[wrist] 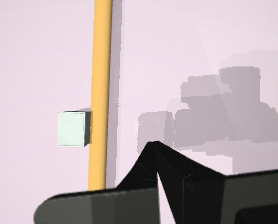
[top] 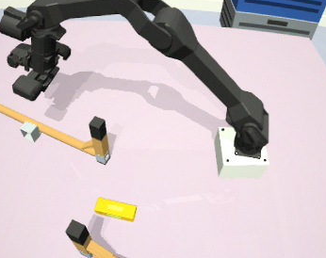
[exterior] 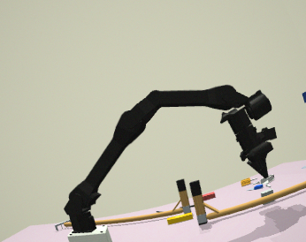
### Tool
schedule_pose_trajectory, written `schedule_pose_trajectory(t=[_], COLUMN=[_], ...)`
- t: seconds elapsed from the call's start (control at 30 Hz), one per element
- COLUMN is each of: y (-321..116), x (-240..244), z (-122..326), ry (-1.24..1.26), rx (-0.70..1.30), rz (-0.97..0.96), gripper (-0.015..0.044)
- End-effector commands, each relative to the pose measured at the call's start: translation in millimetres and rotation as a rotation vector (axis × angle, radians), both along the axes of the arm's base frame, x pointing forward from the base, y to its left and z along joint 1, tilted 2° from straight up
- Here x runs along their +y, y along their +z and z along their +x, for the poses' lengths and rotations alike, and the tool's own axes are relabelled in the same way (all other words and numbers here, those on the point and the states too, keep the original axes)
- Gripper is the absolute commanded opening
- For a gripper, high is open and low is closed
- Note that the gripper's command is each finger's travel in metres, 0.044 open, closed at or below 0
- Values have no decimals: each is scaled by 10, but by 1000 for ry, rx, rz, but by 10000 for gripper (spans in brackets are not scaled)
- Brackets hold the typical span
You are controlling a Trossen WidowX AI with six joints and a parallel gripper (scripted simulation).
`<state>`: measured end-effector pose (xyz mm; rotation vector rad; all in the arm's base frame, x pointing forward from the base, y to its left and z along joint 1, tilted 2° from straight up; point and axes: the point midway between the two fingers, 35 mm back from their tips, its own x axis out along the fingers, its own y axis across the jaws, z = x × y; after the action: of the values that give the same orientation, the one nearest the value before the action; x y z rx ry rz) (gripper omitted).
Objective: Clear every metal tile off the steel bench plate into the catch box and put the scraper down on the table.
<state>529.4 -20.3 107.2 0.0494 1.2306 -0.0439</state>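
Observation:
My gripper (exterior: pixel 266 177) (wrist: pixel 154 143) is shut with nothing between its fingertips. It points down above the table beside a long tan pole (top: pixel 61 135) (exterior: pixel 256 201) (wrist: pixel 101 75); in the wrist view the pole runs to the left of the fingertips. A pale grey-green block (top: pixel 29 131) (exterior: pixel 266 193) (wrist: pixel 71 129) lies beside the pole, on the side away from the gripper. I cannot tell whether either pole is the long scraper. No steel bench plate, metal tiles or catch box can be made out. In the top view, the fingertips are hidden by the gripper's body.
A black-topped wooden post (top: pixel 100 138) (exterior: pixel 197 200) stands at the pole's end; another post (top: pixel 77 233) (exterior: pixel 182 194) stands by a second pole (exterior: pixel 133 219). A yellow bar (top: pixel 115 209) (exterior: pixel 179 219), red block (exterior: pixel 209 196), orange block (exterior: pixel 246 182) and blue piece (exterior: pixel 258 186) lie about. Crates (top: pixel 283 2) stand behind.

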Motion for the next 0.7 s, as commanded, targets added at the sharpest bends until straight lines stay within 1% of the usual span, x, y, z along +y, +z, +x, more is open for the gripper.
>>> schedule_pose_trajectory(t=[0.0,0.67], y=[-121,-644], x=[7,11], z=[9,29], ry=[7,20], rx=[10,35], rz=[2,-1], gripper=[0,0])
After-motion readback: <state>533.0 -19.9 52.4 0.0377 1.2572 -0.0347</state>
